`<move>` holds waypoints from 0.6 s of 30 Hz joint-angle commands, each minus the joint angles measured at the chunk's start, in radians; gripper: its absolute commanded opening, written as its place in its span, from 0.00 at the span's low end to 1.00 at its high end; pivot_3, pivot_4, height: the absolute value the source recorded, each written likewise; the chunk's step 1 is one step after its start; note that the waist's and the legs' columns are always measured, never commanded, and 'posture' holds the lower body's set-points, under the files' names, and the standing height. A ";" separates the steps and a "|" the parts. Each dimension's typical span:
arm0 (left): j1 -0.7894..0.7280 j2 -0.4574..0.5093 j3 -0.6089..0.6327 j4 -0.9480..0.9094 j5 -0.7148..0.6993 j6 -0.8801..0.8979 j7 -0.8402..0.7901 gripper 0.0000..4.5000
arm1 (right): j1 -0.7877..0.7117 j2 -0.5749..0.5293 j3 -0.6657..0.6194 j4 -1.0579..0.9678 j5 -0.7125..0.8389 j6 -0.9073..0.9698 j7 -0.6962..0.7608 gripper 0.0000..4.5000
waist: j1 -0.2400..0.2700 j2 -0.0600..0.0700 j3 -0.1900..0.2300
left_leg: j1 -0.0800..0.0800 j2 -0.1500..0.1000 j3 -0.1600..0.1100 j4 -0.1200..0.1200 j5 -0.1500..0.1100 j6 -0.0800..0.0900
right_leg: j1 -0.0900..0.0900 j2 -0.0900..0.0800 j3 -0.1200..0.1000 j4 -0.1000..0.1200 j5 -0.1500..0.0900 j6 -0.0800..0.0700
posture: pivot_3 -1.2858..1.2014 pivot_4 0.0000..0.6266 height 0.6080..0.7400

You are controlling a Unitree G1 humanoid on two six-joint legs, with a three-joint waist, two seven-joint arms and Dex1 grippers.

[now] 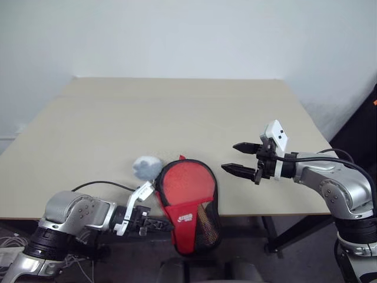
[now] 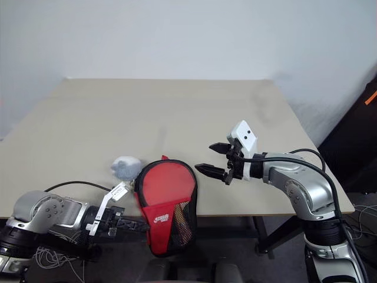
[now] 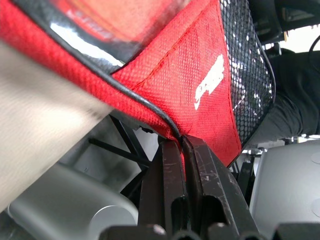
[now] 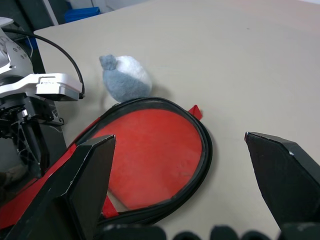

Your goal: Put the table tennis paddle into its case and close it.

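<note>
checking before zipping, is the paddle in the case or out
In: the paddle lies inside the case, the black rim ringing its red face, handle showing through the mesh.

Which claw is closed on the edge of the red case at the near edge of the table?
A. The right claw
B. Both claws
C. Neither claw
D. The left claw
D. The left claw pinches the black-trimmed edge of the case between its shut fingers, while the right claw hangs open above the table, apart from the case.
</note>
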 commanded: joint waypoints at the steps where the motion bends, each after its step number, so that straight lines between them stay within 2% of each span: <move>1: -0.015 0.016 0.024 0.001 0.009 -0.015 -0.020 0.00 | -0.013 0.005 -0.005 -0.012 0.005 -0.019 0.001 1.00 | 0.000 0.000 0.000 | 0.000 0.000 0.000 0.000 0.000 0.000 | 0.000 0.000 0.000 0.000 0.000 0.000 | 0.52 0.00 1.00; 10: -0.012 -0.016 0.075 -0.008 0.000 -0.018 -0.004 0.00 | -0.017 0.006 0.003 -0.002 0.003 -0.025 0.007 1.00 | 0.000 0.000 0.000 | 0.000 0.000 0.000 0.003 0.000 0.000 | 0.000 0.000 0.000 0.003 0.000 0.000 | 0.52 0.00 1.00; 13: -0.023 -0.019 0.105 0.004 -0.006 -0.012 0.000 0.14 | -0.018 0.006 0.005 0.004 0.001 -0.028 0.009 1.00 | 0.000 0.000 0.000 | 0.000 0.000 0.000 0.005 0.000 0.000 | 0.000 0.000 0.000 0.006 0.000 0.000 | 0.52 0.00 1.00; 18: -0.040 -0.010 0.174 0.010 -0.012 -0.022 -0.005 0.50 | -0.016 0.006 0.008 0.007 -0.001 -0.031 0.013 1.00 | 0.000 0.000 0.000 | 0.001 0.000 0.000 0.011 0.000 0.000 | -0.001 0.000 0.000 0.013 -0.002 0.004 | 0.52 0.00 1.00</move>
